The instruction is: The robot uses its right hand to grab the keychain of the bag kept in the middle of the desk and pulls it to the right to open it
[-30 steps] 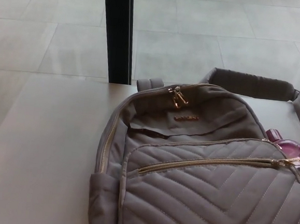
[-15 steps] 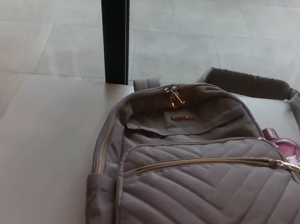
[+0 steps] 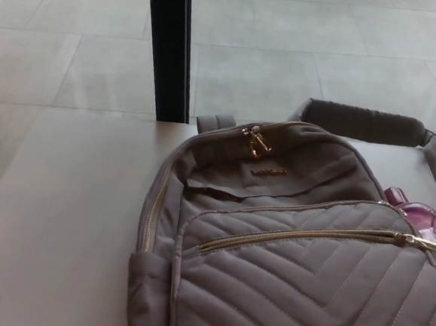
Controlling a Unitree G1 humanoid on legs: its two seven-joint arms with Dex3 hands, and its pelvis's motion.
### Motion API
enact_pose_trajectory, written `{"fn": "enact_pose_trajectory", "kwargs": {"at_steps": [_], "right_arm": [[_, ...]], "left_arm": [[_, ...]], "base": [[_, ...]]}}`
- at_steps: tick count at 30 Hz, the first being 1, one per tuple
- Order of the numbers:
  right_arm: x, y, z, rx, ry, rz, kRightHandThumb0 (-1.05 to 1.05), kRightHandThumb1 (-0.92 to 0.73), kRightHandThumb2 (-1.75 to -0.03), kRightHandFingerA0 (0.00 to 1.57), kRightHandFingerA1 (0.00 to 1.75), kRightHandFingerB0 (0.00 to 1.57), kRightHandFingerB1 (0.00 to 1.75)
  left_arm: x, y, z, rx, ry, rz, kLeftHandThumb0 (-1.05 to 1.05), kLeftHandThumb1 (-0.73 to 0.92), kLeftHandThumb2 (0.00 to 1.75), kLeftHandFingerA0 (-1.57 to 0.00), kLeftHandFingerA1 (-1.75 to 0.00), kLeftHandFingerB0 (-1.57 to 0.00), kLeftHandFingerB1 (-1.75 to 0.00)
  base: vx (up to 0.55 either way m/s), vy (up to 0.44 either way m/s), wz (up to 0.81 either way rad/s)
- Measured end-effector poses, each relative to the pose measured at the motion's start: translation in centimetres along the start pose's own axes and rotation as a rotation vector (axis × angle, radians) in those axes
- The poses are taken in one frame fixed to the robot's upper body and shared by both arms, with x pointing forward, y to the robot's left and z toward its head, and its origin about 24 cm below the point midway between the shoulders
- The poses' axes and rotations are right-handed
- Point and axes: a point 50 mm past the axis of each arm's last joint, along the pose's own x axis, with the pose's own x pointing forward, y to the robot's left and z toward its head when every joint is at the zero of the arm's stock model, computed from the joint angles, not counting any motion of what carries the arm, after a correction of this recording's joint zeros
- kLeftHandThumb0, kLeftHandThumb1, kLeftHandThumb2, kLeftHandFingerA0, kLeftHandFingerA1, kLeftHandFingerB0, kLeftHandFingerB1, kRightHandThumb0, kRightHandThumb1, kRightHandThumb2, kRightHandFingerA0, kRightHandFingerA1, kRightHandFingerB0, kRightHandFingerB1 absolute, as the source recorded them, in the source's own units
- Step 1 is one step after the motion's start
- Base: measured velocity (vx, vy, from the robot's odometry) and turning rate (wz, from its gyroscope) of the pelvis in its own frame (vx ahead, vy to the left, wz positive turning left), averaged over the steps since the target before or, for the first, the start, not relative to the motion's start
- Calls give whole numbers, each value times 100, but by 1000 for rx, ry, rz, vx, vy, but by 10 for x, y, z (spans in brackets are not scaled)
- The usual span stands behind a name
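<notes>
Backpack [image 3: 300,275], grey quilted, lying flat on table [image 3: 62,219]; front zipper runs left-right, its gold pull [image 3: 422,242] at the right end. Neither hand in view, so state unknown; right hand presumably nearer.

Desk [image 3: 55,218] lies bare left of the bag [image 3: 286,251] — post [image 3: 169,50] behind, strap [image 3: 372,122] and bottle [image 3: 418,216] crowd the right.

Single head view, high and close, angled down over desk [image 3: 55,218] toward tiled floor [image 3: 286,63] beyond.
</notes>
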Motion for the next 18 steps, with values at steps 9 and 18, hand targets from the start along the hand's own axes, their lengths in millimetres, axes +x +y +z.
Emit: {"fn": "enact_pose_trajectory", "kwargs": {"at_steps": [9,18], "right_arm": [[-43,6,-55,124,310,42,-99,-68,-103,0,25,0,0],[-114,45,-101,333,656,88,-52,-67,-60,69,111,10,30]], "left_arm": [[1,-3,0,-3,-2,-6,-87,92,80,-57,-49,-50,-40],[1,-6,-1,-7,-3,-14,-86,92,80,-57,-53,-48,-43]], "base": [[0,0,0],[0,0,0]]}}
